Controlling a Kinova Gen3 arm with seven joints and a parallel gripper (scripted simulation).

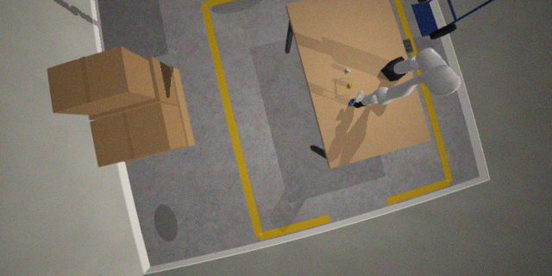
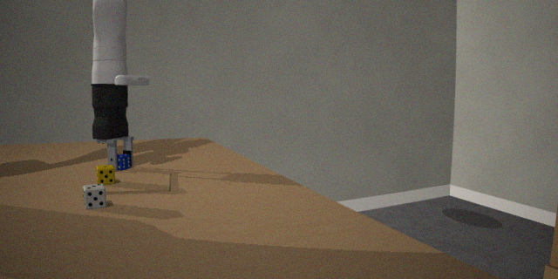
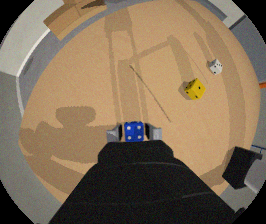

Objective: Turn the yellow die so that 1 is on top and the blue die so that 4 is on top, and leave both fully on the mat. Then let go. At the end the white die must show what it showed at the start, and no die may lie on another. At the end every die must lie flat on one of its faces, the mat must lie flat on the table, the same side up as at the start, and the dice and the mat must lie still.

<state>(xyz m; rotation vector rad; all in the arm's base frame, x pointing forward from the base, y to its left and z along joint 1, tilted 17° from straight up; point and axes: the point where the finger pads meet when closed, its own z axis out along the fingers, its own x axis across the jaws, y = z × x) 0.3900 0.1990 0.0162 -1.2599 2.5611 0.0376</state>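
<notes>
The blue die point(image 1: 351, 103) point(image 2: 124, 162) point(image 3: 134, 131) shows four pips toward the wrist camera. My gripper point(image 2: 120, 163) point(image 3: 133, 129) is open, its fingers low on either side of the blue die, with small gaps showing in the wrist view. The yellow die point(image 1: 350, 85) point(image 2: 105, 174) point(image 3: 195, 89) shows five pips toward the exterior camera; its top is hard to read. The white die point(image 1: 348, 70) point(image 2: 94, 196) point(image 3: 215, 66) stands in front of it, five pips toward the same camera. The mat is hard to tell from the wooden table; a thin dark line point(image 3: 150, 93) may be its edge.
The dice are near the middle of the wooden table point(image 1: 388, 134) point(image 2: 261, 222). The yellow and white dice lie to the upper right of my fingers in the wrist view. Shadows of the arm cross the table. Cardboard boxes point(image 1: 103, 82) stand on the floor away from it.
</notes>
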